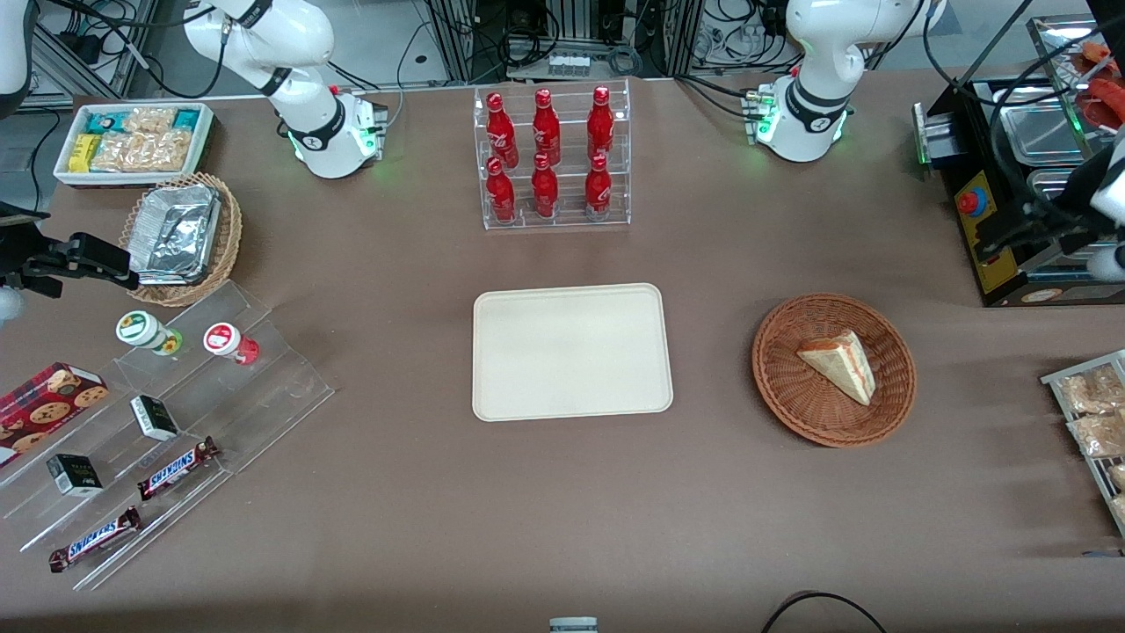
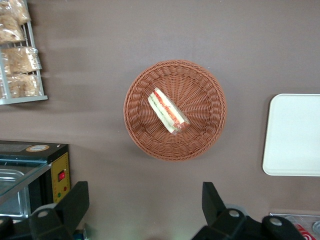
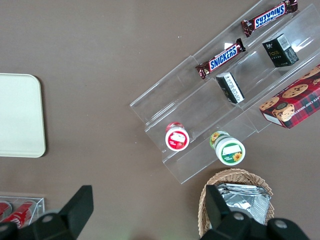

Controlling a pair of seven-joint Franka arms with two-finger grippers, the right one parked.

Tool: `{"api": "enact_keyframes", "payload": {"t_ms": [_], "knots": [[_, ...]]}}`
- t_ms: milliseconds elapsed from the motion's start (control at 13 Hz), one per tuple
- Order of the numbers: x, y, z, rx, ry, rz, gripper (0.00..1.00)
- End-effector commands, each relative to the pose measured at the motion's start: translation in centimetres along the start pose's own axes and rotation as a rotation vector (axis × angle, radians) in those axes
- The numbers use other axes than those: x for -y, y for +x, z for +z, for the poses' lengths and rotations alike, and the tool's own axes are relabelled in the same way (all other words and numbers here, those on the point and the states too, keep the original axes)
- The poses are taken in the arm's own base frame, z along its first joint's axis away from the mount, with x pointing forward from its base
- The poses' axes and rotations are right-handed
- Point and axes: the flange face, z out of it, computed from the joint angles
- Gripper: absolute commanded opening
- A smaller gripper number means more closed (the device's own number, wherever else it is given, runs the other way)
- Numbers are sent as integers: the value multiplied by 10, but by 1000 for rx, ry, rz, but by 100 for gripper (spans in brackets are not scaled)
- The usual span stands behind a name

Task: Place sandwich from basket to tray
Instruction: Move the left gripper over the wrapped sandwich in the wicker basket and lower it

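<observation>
Two brown candy bars (image 1: 178, 467) (image 1: 95, 539) on the clear stepped display stand (image 1: 264, 387) carry the word "SNICKERS" in blue letters on white; the same word reads clearly on both in the right wrist view. The red bottles (image 1: 545, 154) in the clear rack carry a white script logo, too small to read. The small black boxes (image 3: 280, 49) have pale lettering that cannot be made out.

The front view looks steeply down over the whole table. The left wrist camera hangs high, facing down past the gripper (image 2: 145, 210), its fingers spread, probably well above the basket (image 2: 175, 110). Both share basket and tray (image 1: 571, 352).
</observation>
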Motion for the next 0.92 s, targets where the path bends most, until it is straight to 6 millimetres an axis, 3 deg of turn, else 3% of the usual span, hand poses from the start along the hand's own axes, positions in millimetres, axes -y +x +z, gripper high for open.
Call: {"api": "enact_keyframes", "payload": {"t_ms": [0, 385, 692, 846], "knots": [[0, 1, 47, 1, -6, 3, 100], [-9, 6, 124, -3, -12, -127, 100], [-33, -7, 200, -59, -26, -298, 100], [-36, -12, 224, -70, -34, -394, 100]]}}
